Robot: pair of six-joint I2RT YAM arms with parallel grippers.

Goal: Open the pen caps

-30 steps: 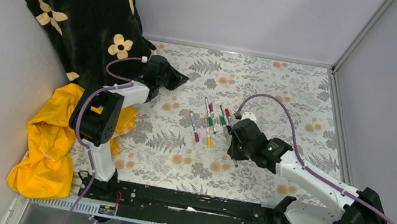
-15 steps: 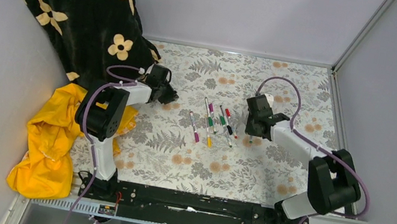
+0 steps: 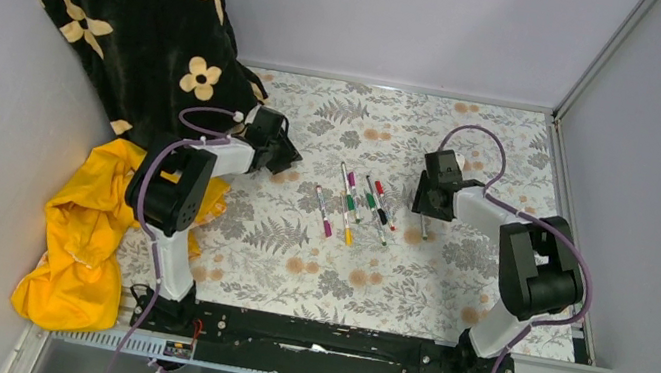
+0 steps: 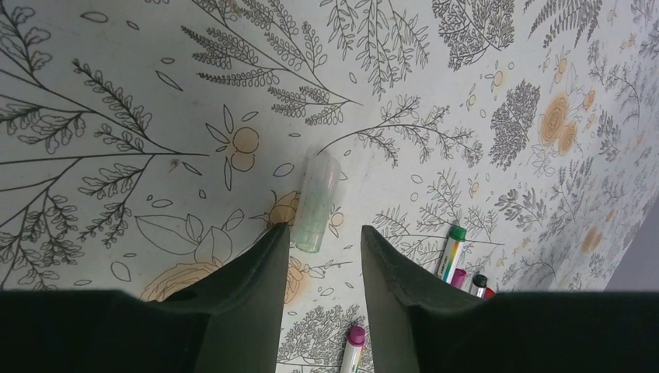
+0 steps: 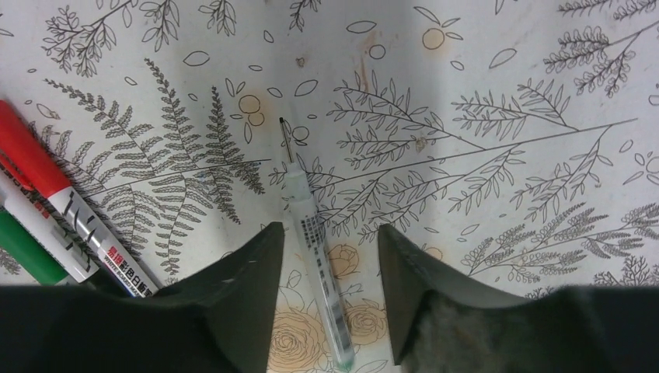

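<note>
I'm hovering both released, left gripper (image 4: 324,231) over 1 light, probably slick cap (image 4: 317,202), right gripper (image 5: 328,228) straddling the stiff pen (image 5: 299,194) mid-barrel, where I'd pinch.

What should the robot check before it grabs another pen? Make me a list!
1. Left hand open: ok.
2. Right hand open: ok.
3. Clear cap lying loose on the table, just ahead of the left hand: ok.
4. Uncapped pen lying flat inside the open right hand, not gripped: ok.
5. All caps off: not ok. The red pen and green pen beside it have theirs on.
6. Hands clear of the table: cannot tell.
</note>
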